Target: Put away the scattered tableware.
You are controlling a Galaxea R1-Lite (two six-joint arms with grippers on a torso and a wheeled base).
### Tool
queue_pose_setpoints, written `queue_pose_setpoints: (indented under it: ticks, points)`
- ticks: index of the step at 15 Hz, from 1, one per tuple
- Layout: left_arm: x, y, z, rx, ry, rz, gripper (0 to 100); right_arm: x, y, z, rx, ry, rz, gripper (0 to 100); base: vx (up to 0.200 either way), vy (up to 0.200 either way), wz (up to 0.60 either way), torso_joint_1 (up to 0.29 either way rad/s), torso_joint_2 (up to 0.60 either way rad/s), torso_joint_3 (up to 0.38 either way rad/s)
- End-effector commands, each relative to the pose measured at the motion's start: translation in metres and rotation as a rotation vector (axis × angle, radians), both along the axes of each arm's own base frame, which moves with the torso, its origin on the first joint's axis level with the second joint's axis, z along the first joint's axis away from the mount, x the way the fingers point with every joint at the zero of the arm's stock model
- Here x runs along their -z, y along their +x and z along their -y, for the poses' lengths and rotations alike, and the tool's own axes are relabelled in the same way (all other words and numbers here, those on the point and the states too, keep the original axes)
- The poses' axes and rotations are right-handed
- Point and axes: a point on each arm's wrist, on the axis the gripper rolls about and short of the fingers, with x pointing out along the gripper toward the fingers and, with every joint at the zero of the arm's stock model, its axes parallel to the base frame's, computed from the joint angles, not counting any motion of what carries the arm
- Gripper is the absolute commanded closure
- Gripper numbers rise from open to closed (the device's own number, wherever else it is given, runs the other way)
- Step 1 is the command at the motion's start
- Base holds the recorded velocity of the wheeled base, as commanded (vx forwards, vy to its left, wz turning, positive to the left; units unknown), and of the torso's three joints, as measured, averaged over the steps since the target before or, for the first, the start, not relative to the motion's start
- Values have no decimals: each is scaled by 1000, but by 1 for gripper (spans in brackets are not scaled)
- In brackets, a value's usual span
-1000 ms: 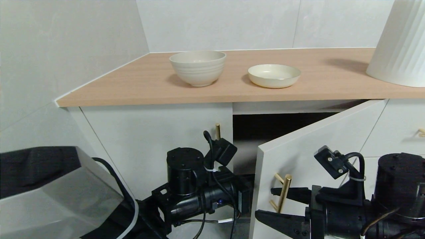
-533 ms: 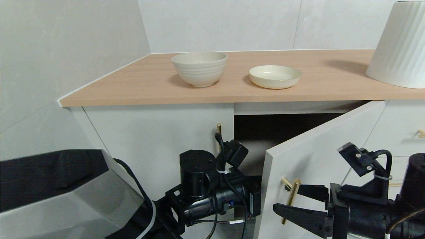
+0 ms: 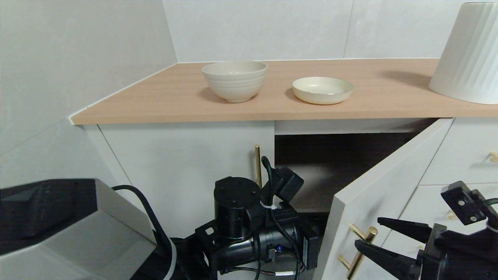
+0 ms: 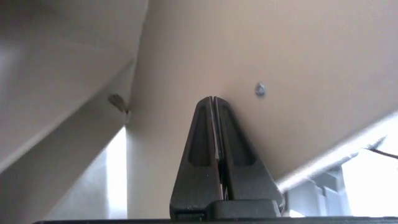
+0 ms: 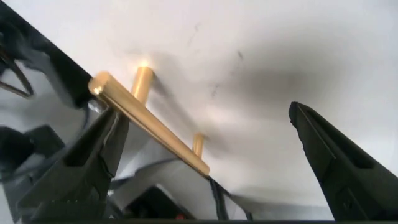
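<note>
Door (image 3: 373, 186) swung wider; right fingers (image 3: 404, 228) spread astride its handle (image 3: 362, 251), left fingers (image 4: 202, 149) closed.

A wooden worktop (image 3: 163, 102) carries three pieces: a deep cream bowl (image 3: 234, 80) toward its left end, a shallow cream dish (image 3: 322, 90) near the bowl's right side but apart from it, and a tall white ribbed container (image 3: 469, 54) at far right.
</note>
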Motion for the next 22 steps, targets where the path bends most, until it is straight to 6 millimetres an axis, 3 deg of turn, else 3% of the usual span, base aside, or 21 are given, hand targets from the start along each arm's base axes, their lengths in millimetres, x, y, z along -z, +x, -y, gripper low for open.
queue_pose_setpoints:
  ticks: [1,8,15,22]
  points:
    - [-7,-1,-1,-15,-7,7,100,-25,-18,10,-22,50,79,0,0,0,0,0,0,0]
    - [1,0,14,-4,18,-10,100,-78,-69,36,-221,120,87,0,0,0,0,0,0,0]
    - [3,1,21,-4,25,-13,100,-81,-70,37,-220,123,94,0,-171,0,0,2,1,3]
    - [-8,10,33,-12,23,-71,100,-83,-71,38,-216,125,104,0,0,0,0,0,0,0]
